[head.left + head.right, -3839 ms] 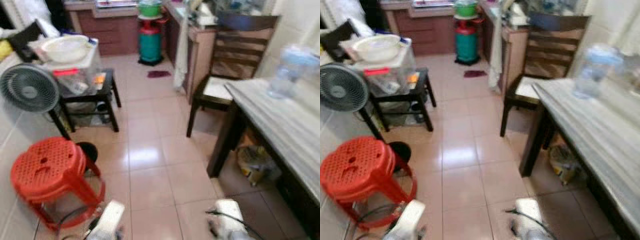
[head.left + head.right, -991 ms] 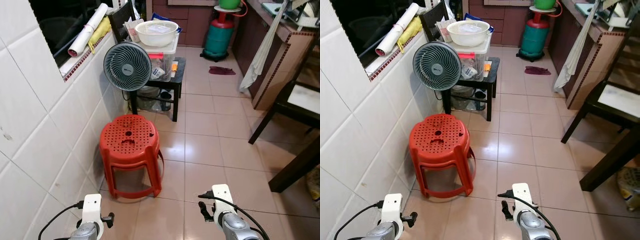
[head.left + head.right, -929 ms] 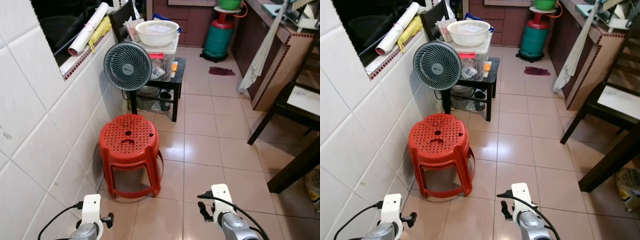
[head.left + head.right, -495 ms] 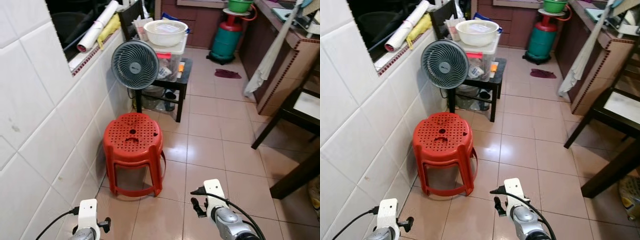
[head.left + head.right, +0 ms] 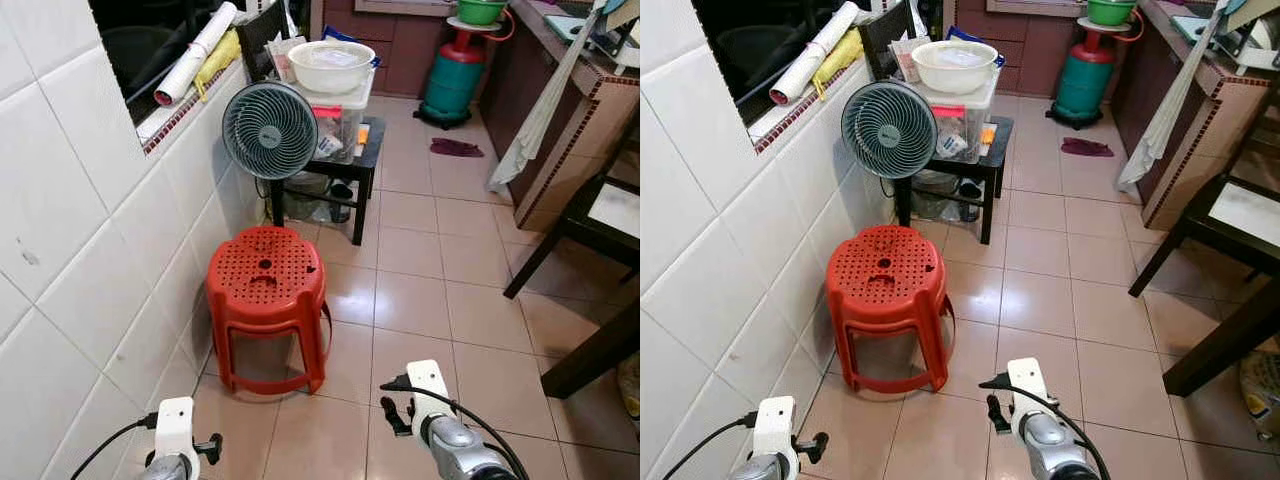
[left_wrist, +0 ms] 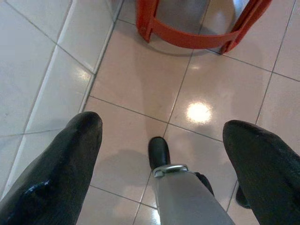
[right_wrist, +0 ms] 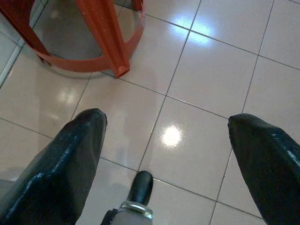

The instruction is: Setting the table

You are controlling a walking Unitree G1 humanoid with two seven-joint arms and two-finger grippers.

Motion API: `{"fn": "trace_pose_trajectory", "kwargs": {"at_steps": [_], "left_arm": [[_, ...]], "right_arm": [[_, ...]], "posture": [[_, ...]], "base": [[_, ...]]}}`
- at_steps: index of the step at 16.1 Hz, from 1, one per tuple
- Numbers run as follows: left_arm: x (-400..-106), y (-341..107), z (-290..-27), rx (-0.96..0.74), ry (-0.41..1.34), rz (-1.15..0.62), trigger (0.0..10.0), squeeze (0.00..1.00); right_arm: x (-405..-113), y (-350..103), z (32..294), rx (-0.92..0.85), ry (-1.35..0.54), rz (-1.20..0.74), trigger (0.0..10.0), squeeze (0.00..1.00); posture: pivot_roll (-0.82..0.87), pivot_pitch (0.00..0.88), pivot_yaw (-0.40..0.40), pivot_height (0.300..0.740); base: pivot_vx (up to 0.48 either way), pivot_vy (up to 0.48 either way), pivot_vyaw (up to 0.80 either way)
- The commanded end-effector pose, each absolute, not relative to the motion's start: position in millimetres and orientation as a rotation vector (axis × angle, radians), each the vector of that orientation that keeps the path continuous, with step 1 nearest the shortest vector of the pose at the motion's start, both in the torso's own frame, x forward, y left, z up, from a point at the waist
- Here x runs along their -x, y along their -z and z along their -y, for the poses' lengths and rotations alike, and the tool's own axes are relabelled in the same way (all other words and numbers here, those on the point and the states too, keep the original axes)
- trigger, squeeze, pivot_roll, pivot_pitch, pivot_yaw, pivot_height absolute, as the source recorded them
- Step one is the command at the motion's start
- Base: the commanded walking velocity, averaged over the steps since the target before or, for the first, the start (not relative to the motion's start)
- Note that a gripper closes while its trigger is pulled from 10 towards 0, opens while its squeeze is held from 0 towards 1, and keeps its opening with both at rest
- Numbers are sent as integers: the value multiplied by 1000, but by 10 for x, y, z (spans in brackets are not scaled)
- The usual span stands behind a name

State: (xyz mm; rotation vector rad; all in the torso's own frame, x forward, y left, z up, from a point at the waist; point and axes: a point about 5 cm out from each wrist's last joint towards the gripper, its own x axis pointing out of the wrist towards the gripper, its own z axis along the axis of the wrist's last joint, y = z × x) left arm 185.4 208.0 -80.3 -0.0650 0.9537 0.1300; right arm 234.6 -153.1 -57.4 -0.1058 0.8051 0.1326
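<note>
Both arms hang low over the tiled floor. My left gripper (image 6: pixel 164 127) is open, its black fingers (image 6: pixel 70 159) spread wide with only floor between them. My right gripper (image 7: pixel 168 120) is open too, above bare tiles beside the base of a red plastic stool (image 5: pixel 265 292). The wrist units show at the bottom of the head views, left arm (image 5: pixel 176 440) and right arm (image 5: pixel 432 400). A white bowl (image 5: pixel 331 65) sits on a clear plastic box on a small black side table (image 5: pixel 362 160). A dark table leg (image 5: pixel 598 350) and a dark chair (image 5: pixel 590 215) stand at the right.
A white tiled wall (image 5: pixel 90 250) runs close along my left. A round fan (image 5: pixel 270 130) stands behind the stool. A green gas cylinder (image 5: pixel 456 72) and a counter with a hanging cloth (image 5: pixel 535 125) are at the back right. Open floor lies between stool and chair.
Over the last seconds the view has swung left, from the grey tabletop to the wall and stool. In the last half second the picture barely shifts and both arms stay hanging.
</note>
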Motion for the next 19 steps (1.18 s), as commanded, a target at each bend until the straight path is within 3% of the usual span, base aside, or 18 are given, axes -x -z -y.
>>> {"fn": "trace_pose_trajectory", "kwargs": {"at_steps": [1, 19], "left_arm": [[-1873, 786, -2119, 60, -130, -948, 10000, 0], [-1850, 790, -2153, 24, -117, -955, 10000, 0]], "right_arm": [[-2329, 586, 1536, 99, -120, -810, 10000, 0], [-2293, 607, 1585, 96, -97, -820, 10000, 0]], "posture": [[-136, 0, -4, 740], [-146, 0, 15, 740]], "base": [[266, 0, 0], [258, 0, 0]]}}
